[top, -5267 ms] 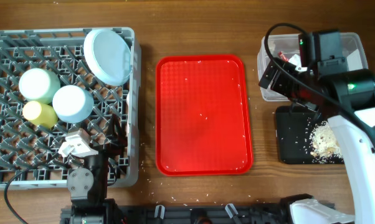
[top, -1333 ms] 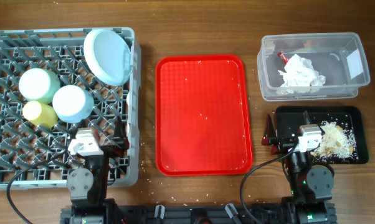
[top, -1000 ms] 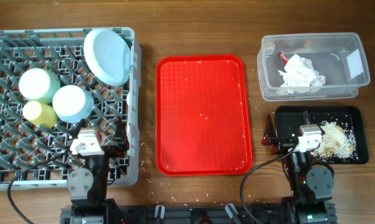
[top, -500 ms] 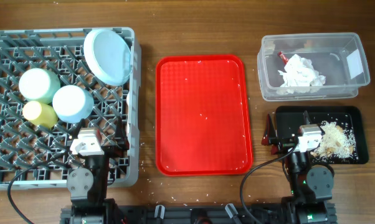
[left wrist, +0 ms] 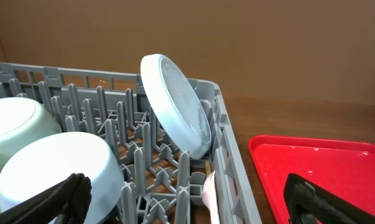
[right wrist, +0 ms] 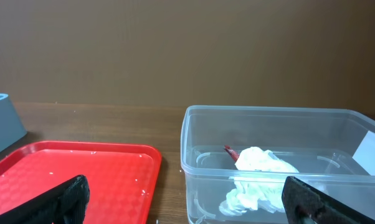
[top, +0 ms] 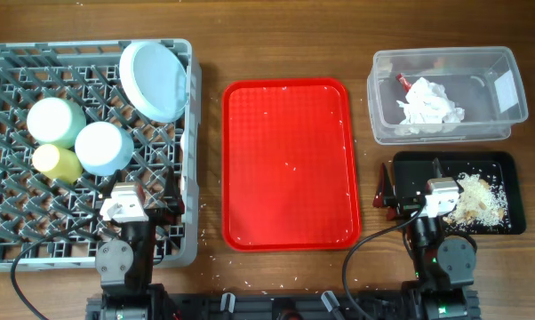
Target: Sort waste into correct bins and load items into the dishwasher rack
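Right arm pulled back from clear tub (top: 507,117) to near edge. Dishwasher rack (top: 90,44) holds tilted plate (top: 152,80), two bowls (top: 54,120), cup (top: 56,161), fork (left wrist: 209,193). Left gripper (left wrist: 187,199) fingers apart, empty. Crumpled napkin (top: 427,105) in tub; pale crumbs (top: 476,200) on black tray (top: 410,173). Right gripper (right wrist: 187,202) fingers apart, empty. Sorting looks finished; next move probably only parking the arms.

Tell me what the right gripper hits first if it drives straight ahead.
Probably the near wall of the clear plastic tub, close to its corner; the crumpled napkin lies behind that wall.
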Motion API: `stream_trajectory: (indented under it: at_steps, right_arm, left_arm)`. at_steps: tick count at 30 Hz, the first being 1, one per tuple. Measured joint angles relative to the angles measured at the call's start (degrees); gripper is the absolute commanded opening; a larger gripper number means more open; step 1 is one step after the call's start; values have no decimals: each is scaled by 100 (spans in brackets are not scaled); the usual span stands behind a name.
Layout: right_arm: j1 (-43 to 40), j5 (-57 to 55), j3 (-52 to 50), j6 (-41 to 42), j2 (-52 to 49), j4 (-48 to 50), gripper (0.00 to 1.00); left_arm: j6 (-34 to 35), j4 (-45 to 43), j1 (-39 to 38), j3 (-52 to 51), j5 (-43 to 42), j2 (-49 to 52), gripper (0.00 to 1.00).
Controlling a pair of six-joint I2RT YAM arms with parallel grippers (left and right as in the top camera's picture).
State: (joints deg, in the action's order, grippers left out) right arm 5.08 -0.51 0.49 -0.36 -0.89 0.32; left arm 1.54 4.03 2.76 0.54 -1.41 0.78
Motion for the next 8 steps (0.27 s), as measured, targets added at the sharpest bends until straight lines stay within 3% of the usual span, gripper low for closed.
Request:
stream_trajectory:
  at_steps: [8]
  right_arm:
    - [0, 0, 0, 0, 0, -2, 100]
  left_arm:
    - [0, 0, 0, 0, 0, 0, 100]
